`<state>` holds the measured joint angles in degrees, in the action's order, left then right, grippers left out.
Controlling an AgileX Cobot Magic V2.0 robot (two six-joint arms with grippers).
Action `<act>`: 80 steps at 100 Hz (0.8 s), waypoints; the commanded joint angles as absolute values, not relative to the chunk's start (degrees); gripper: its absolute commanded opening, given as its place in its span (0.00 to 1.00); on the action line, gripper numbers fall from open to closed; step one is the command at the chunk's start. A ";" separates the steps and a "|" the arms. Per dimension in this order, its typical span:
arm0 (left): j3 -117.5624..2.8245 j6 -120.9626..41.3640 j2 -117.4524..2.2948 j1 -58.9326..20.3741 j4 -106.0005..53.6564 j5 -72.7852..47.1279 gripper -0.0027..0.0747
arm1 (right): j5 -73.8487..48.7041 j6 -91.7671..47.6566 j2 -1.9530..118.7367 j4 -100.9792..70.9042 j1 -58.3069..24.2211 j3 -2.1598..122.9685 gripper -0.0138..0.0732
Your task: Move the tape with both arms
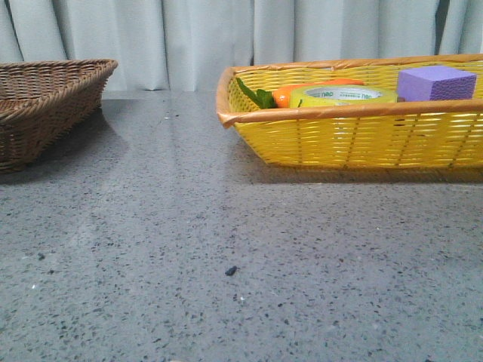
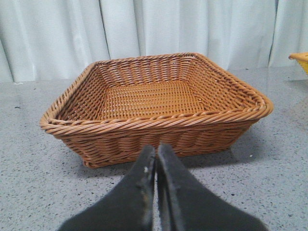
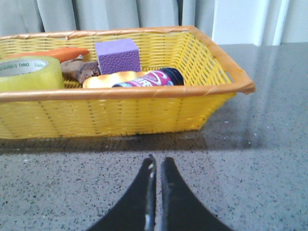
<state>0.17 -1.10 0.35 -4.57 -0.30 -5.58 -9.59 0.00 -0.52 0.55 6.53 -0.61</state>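
So basically nothing's done yet on my end. The tape (image 1: 343, 96) is sitting in the yellow basket (image 1: 355, 139) at the upper right of the front view, wedged between the carrot (image 1: 302, 90) and the purple foam block (image 1: 436, 83). It's lying flat, so the hole through its core points straight up and its round faces are level with the table (image 1: 226, 249); no real long axis on a roll like that. My left claw (image 2: 156, 159) has its fingers pressed together on nothing, parked in front of the brown wicker basket (image 2: 154, 120). The right claw (image 3: 156, 168) is pinched closed and empty too, facing the yellow basket's wall (tape shows at the left edge there). Still to do: grab, hand over, drop off, probably into the brown one.
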 commanded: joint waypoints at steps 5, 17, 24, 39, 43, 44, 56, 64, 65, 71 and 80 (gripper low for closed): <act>0.75 -1.03 2.04 -5.01 -1.01 -0.87 0.01 | -2.25 0.00 -1.72 1.16 6.84 -1.82 0.07; 0.75 -1.03 2.04 -5.01 -1.01 -1.00 0.01 | -2.27 0.00 -1.72 1.16 6.84 -1.82 0.07; 0.64 -1.03 2.04 -5.01 -1.47 -1.00 0.01 | -2.23 0.00 -1.72 0.44 6.84 -1.82 0.07; 0.29 -1.03 2.04 -4.88 -2.00 0.38 0.01 | -2.12 0.00 -1.72 -2.34 6.84 -0.99 0.07; 0.02 -0.96 1.92 -4.88 -2.86 0.75 0.01 | -2.80 0.00 -1.72 -2.52 6.84 -0.20 0.07; -0.12 -0.96 1.92 -4.88 -3.51 0.75 0.01 | -2.94 0.00 -1.72 -2.73 6.84 -0.03 0.07; -3.06 -0.91 -0.10 -4.88 -6.41 -0.74 0.01 | -6.32 0.00 -0.85 -3.63 6.84 3.86 0.07; -6.15 -1.02 -2.58 -4.88 -4.91 -1.58 0.01 | -9.81 0.00 1.15 -4.28 6.84 7.29 0.07; -6.40 -1.02 -2.58 -4.88 -4.60 -1.58 0.01 | -10.57 0.00 1.62 -4.71 6.84 7.61 0.07; -8.78 -1.02 -5.16 -4.88 -4.11 -1.58 0.01 | -14.04 0.00 3.74 -7.27 6.84 10.63 0.07; -12.27 -1.02 -8.47 -4.88 -4.54 -1.08 0.01 | -20.22 0.00 7.73 -9.23 6.84 15.16 0.07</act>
<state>-7.49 -1.28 -4.67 -4.57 -4.29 -5.71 -18.23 0.00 3.44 -7.25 6.53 9.25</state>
